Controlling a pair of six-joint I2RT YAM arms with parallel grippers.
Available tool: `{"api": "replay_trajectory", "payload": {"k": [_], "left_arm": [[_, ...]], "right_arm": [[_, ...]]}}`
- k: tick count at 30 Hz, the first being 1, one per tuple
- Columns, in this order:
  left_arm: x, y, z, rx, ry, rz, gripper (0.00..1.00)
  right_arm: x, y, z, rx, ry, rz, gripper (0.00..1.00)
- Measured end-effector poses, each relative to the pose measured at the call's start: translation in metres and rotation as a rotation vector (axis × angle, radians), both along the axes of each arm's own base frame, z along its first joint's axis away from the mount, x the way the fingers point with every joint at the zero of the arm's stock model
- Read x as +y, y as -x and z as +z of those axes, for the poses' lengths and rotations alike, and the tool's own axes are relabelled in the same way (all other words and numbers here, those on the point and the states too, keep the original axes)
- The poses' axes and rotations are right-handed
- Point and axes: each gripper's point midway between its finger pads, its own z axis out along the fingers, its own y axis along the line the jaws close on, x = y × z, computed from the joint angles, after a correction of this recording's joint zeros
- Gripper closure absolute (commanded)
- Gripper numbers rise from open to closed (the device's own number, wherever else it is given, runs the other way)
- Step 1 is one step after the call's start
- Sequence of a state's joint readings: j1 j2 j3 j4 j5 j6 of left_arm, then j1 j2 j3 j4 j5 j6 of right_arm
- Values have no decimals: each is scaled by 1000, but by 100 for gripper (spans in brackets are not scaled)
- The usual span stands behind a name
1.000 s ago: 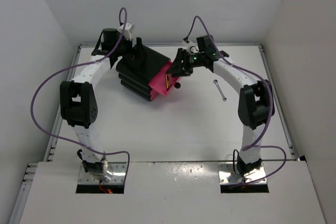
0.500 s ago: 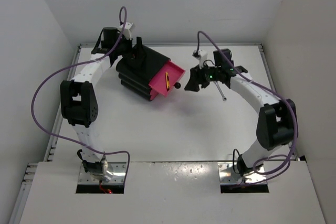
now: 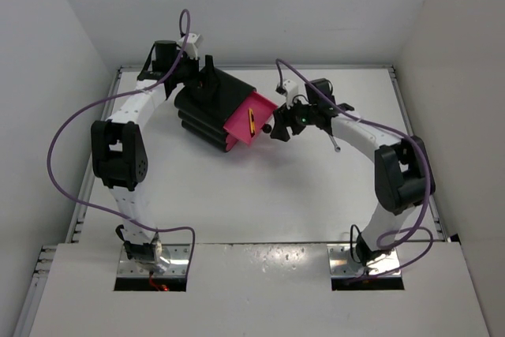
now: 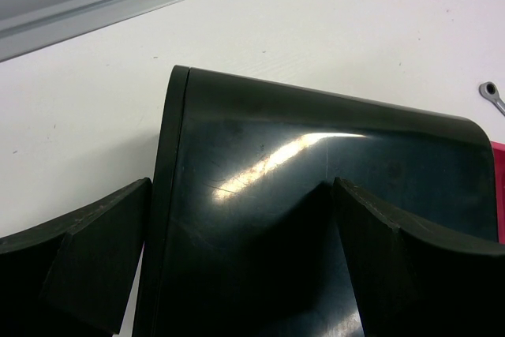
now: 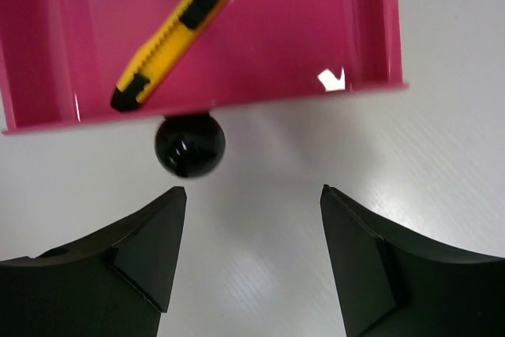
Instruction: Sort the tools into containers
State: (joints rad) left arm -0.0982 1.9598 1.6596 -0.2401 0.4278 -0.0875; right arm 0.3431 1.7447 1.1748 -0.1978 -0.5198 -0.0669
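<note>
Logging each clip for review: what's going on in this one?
The left arm's fingers sit spread over the black rounded cabinet. One magenta-pink drawer stands open, a yellow-handled utility knife inside. The right arm's fingers, open, hover in front of its round black knob without touching. A thin silver wrench lies on the table.

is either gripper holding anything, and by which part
Right gripper holds nothing, its jaws open just short of the drawer knob. Left gripper straddles the cabinet edge; it isn't gripping anything.

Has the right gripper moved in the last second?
Yes. The right gripper drew back off the open pink drawer and now sits just outside its front, facing the black knob, jaws open.
</note>
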Motion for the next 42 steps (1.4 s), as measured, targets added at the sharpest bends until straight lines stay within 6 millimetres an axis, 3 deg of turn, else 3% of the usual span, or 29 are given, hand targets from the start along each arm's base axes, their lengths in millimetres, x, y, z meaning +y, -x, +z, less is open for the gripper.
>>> {"api": "replay_trajectory", "payload": {"k": [12,32,42], "left_arm": [[0,0,-1,2,2,-3,0],[-2,0,-6,-12,19,-12,0],[-1,-1,-6,-14,22,-15,0]], "right_arm": [[42,-15,9,-78,-3,118,30],[91,-44,20,-120,-120,151,28],[118,-48,7,-60,-198,124,24]]}}
